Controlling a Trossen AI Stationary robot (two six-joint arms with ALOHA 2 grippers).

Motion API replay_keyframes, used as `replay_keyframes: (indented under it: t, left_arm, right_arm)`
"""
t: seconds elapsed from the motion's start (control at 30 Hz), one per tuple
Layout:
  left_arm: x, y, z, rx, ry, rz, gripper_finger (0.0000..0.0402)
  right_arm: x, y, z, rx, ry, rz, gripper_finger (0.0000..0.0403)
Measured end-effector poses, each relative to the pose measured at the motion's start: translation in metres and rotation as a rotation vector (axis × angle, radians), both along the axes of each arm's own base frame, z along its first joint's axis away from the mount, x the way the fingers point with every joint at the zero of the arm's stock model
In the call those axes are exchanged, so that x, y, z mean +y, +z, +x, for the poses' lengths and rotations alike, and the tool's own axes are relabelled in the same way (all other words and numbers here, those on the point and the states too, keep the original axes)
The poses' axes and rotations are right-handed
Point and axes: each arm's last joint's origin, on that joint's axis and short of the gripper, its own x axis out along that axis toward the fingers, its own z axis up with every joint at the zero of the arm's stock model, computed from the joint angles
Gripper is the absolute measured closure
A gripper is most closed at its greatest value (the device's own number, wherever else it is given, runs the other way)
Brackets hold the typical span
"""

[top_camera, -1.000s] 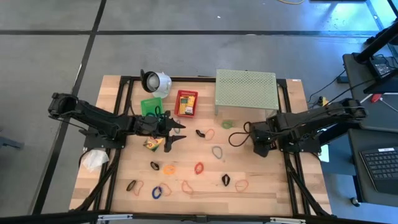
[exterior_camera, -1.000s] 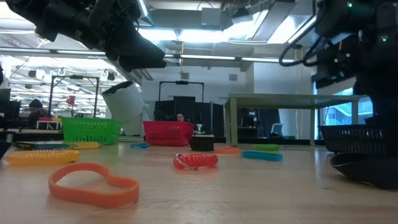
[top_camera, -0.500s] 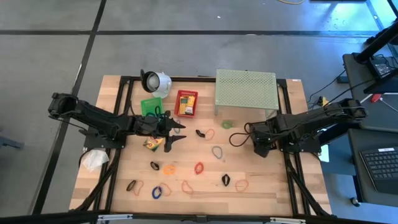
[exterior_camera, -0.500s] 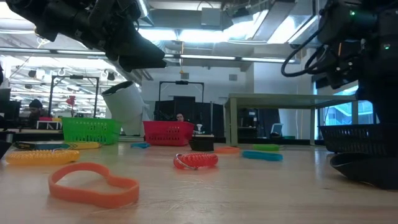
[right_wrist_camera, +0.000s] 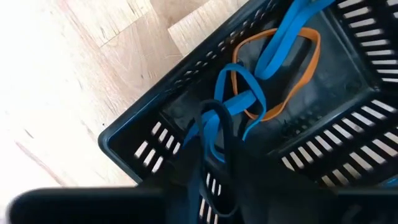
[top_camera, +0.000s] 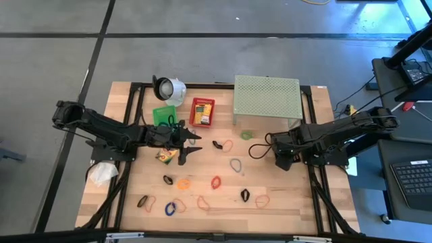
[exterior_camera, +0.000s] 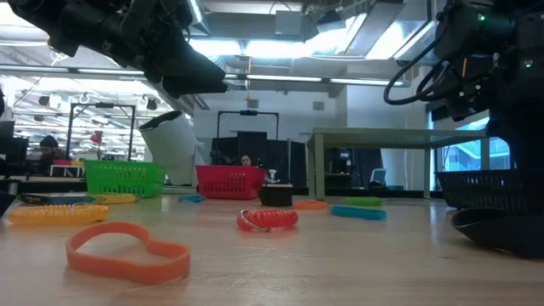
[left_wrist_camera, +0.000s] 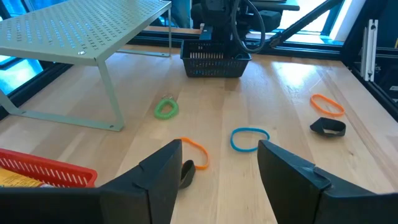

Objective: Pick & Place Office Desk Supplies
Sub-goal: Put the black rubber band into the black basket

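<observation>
Several rubber bands lie flat on the wooden table, among them a red one (top_camera: 216, 181), a blue one (top_camera: 172, 207) and an orange one (top_camera: 262, 200). A crayon box (top_camera: 164, 156) lies flat beside my left gripper (top_camera: 196, 144), which hovers open above the table with nothing between its fingers (left_wrist_camera: 168, 180). My right gripper (top_camera: 283, 154) points down over the black basket (right_wrist_camera: 143, 143). Inside that basket a twisted blue band (right_wrist_camera: 249, 93) lies across an orange band (right_wrist_camera: 308, 68). The blue band's near end runs into the dark blur at the right wrist view's lower edge.
The pale green perforated shelf (top_camera: 266, 98) stands at the far side, with a green band (top_camera: 246, 134) in front of it. A red basket (top_camera: 202, 111), a green basket (top_camera: 164, 113) and a white round object (top_camera: 169, 88) sit at the far left.
</observation>
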Motion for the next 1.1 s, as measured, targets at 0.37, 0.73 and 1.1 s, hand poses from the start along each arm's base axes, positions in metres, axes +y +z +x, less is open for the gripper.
replay_keyframes:
  t: [0.37,0.73,1.1]
  left_arm:
    - [0.000,0.000,0.000,0.000,0.000,0.000,0.0199]
    - [0.000,0.000,0.000,0.000,-0.001,-0.001,0.0199]
    - [-0.001,0.000,0.000,0.001,-0.033,-0.015,0.0199]
  right_arm:
    - [-0.003,0.000,-0.001,-0.002,-0.002,-0.085,0.0177]
    - [-0.004,0.000,-0.002,0.003,-0.047,-0.131,0.0146]
    - [0.013,0.037,0.020,-0.177,0.011,-0.072,0.0187]
